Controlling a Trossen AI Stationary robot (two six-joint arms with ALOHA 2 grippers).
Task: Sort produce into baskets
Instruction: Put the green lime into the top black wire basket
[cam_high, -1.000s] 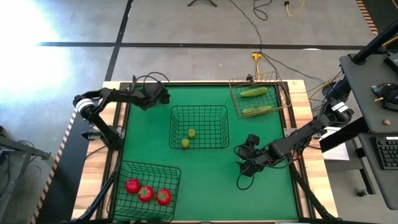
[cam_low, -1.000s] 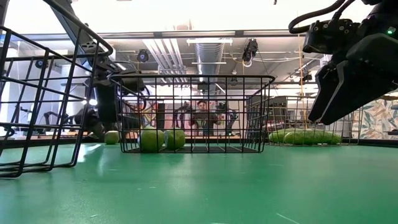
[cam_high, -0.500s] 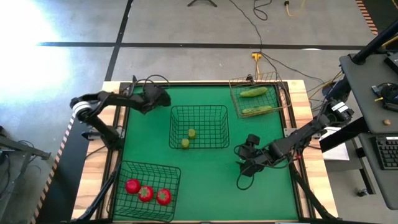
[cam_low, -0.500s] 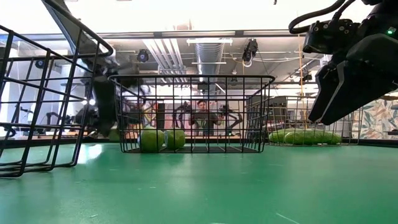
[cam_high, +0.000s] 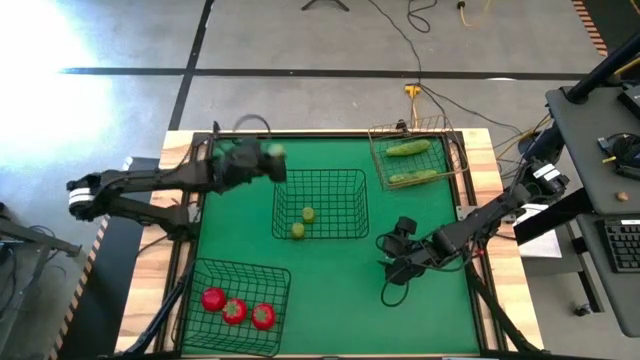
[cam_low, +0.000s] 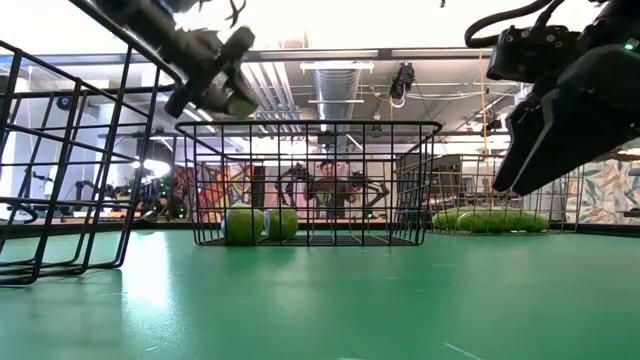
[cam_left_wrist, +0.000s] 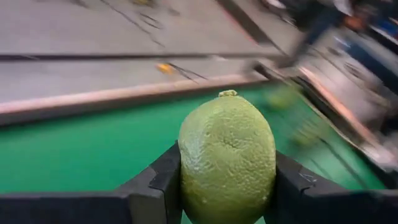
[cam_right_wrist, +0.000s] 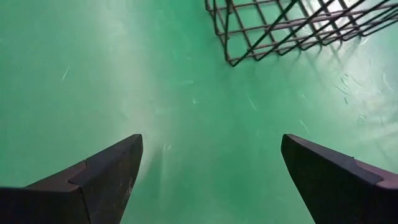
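The small pale yellow-green round fruit (cam_left_wrist: 227, 158) is clamped between the two dark fingers (cam_left_wrist: 166, 180) of the left gripper (cam_high: 270, 160), whose jaws are closed partway onto its sides; its stem nub points up and away from the wrist. It is carried clear above the green bench (cam_high: 330, 275), as the low view shows it high over the mat near the top of the wire. From the high view it is placed just beside the far left corner of the dark wire-mesh middle basket (cam_high: 321, 203), outside the rim and not yet over the opening. Two matching yellow-green fruits (cam_high: 302, 221) are already lying inside that basket, so this is judged to be the destination. The coming move turns on one relation: the basket's opening lies from the jaws toward the bench's centre and the near side, and the fruit must be brought across the rim before release, or it may strike the wire and roll off.

The three red tomato-like pieces (cam_high: 236, 309) are held in the near-left dark wire basket (cam_high: 235, 306), and the two long green cucumbers (cam_high: 410, 162) in the far-right tan wire basket (cam_high: 413, 153). The right gripper (cam_high: 397, 270) is parked low at the right, well apart from the middle basket, its jaws spread wide and empty.
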